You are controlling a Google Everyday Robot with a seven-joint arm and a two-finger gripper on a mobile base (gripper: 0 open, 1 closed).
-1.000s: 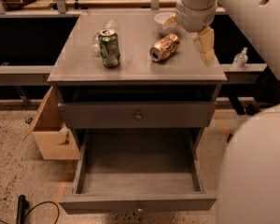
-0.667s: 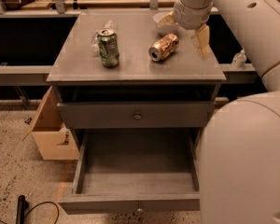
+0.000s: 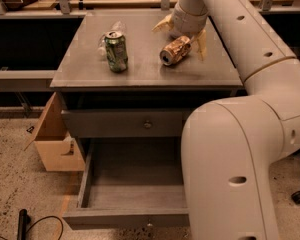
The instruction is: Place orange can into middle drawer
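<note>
While the orange can [image 3: 174, 50] lies on its side on the cabinet top [image 3: 140, 76], in the upper centre of the frame, the gripper [image 3: 180, 40] stands over its far end. Its pale fingers [image 3: 201, 43] are spread wide, one on either side of the can, released and clasping nothing. Whether either finger touches the metal cannot be told. The can's silver lid faces the lower left.

By its look the can is light, thin-walled and smooth. It should roll readily, slip under a weak grip and dent under a hard one. The soundest hold is probably across the middle of the round body, with modest force.

The middle drawer [image 3: 135, 184] stands pulled open in the lower centre, and the drawer above [image 3: 120, 124] is shut. A green can [image 3: 116, 50] stands upright to the left of the orange one, well apart.

The arm [image 3: 230, 159] hides the open drawer's right side and the right of the cabinet front. The wrist covers the bowl behind the orange can.
</note>
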